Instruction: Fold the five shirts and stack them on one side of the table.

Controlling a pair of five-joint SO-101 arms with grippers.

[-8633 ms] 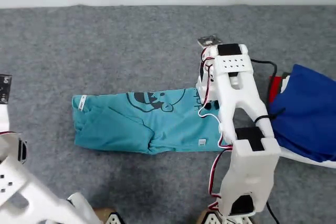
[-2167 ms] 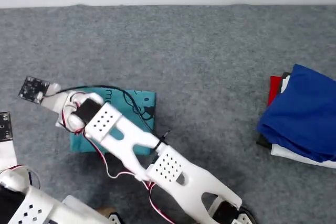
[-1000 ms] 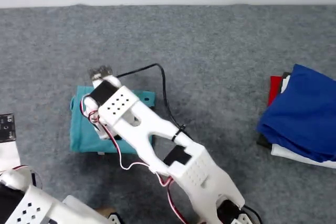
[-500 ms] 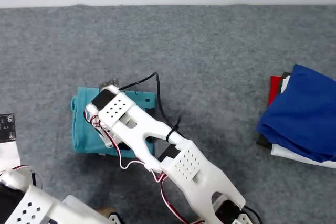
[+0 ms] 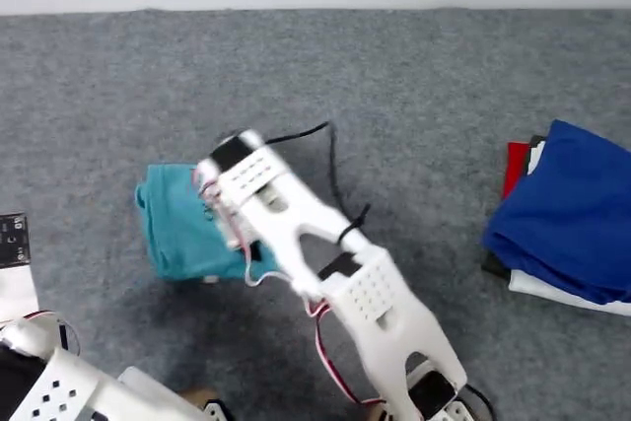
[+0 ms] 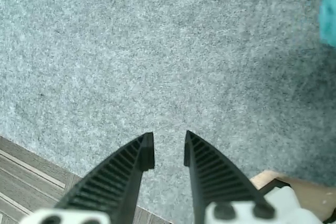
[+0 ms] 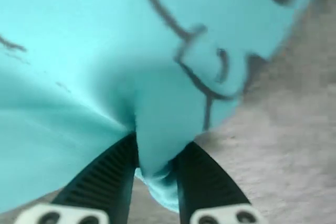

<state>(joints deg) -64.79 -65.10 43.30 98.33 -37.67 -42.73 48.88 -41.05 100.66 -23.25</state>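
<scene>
A teal shirt (image 5: 175, 226) with a dark print lies folded and bunched on the grey carpet at the left of the table. My right gripper (image 5: 225, 232) is down on the shirt's right side, under the white arm that crosses from the bottom right. In the right wrist view its fingers (image 7: 119, 167) pinch a fold of the teal shirt (image 7: 157, 51). My left gripper (image 6: 167, 150) hangs over bare carpet near the front left corner, fingers slightly apart and holding nothing. An edge of the teal shirt (image 6: 328, 9) shows beyond it.
A stack of folded shirts sits at the right edge: a blue one (image 5: 570, 206) on top, red (image 5: 515, 171) and white (image 5: 554, 293) beneath. The left arm fills the front left corner. Wooden floor (image 6: 21, 171) lies past the table edge.
The right arm's wrist has swung to the right and back, pulling the pinched cloth with it. The teal shirt now looks narrower and more bunched than half a second ago.
</scene>
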